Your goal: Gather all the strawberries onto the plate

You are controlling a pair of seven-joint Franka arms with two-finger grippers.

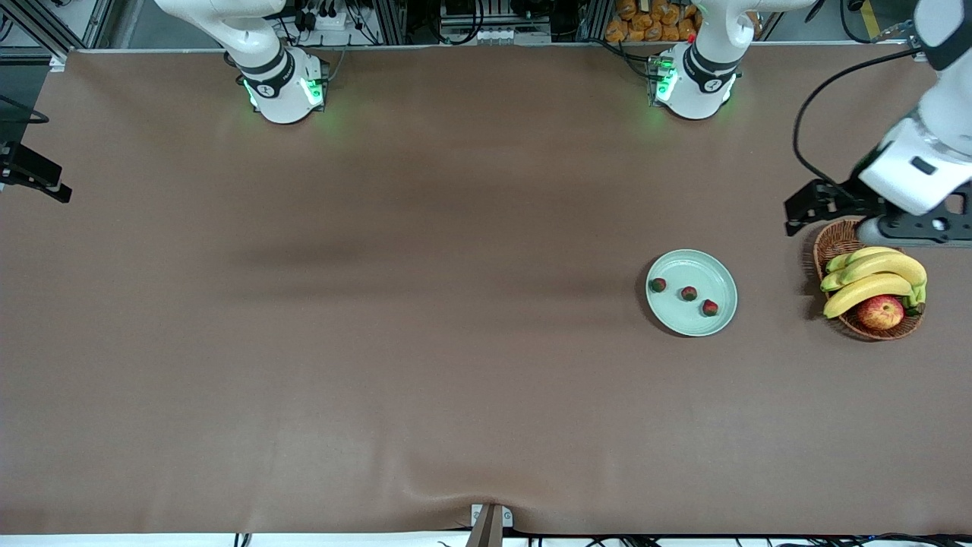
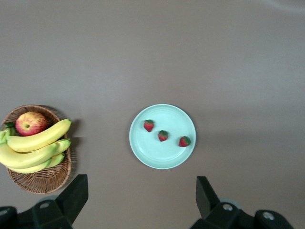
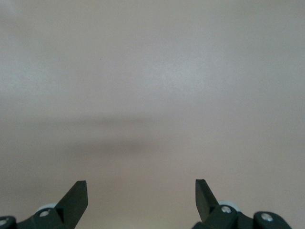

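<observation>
A broad brown surface (image 1: 380,319) lay under soft, even light with faint shadow bands, while metal framing (image 1: 68,23), tangled cables (image 1: 326,19) and a heap of orange items (image 1: 653,19) lined its upper edge.

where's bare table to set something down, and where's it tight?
Bare: the whole stretch from the plate toward the right arm's end, and the strip nearer the front camera. Tight: the gap between plate, holding three strawberries, and the basket, where the open left gripper hangs. Open right gripper waits over bare table.
</observation>
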